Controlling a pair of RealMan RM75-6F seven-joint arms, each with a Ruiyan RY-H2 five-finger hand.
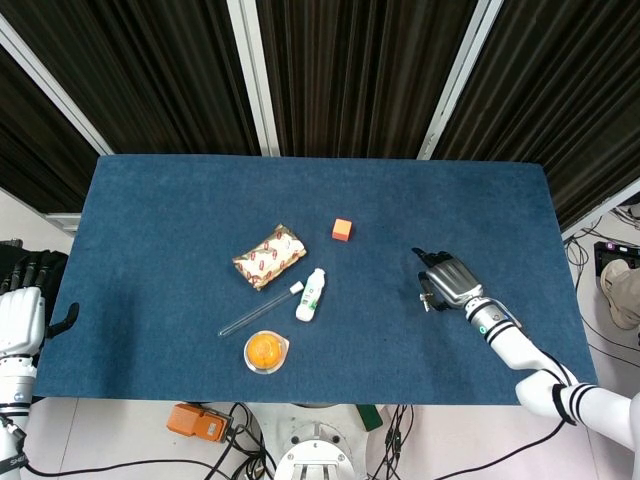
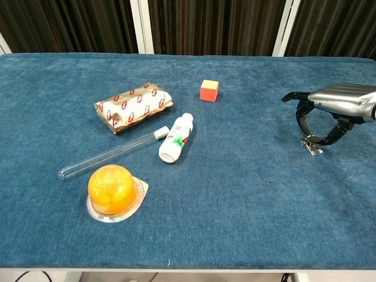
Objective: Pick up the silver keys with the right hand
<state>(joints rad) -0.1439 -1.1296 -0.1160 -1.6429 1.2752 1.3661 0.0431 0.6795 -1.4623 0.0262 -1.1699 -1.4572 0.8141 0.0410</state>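
keys under right hand, bottle beside tube

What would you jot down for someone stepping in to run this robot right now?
Right hand: fingers curled down over the silver keys, pinching them at the fingertips; keys at or just off the blue table, far right of the other items.
Left hand: parked off the table's left edge, holding nothing.
Done: reach and grasp.
Left: lift the keys clear.

From the head view my right hand covers the silver keys; my left hand is cut off at the frame's edge.
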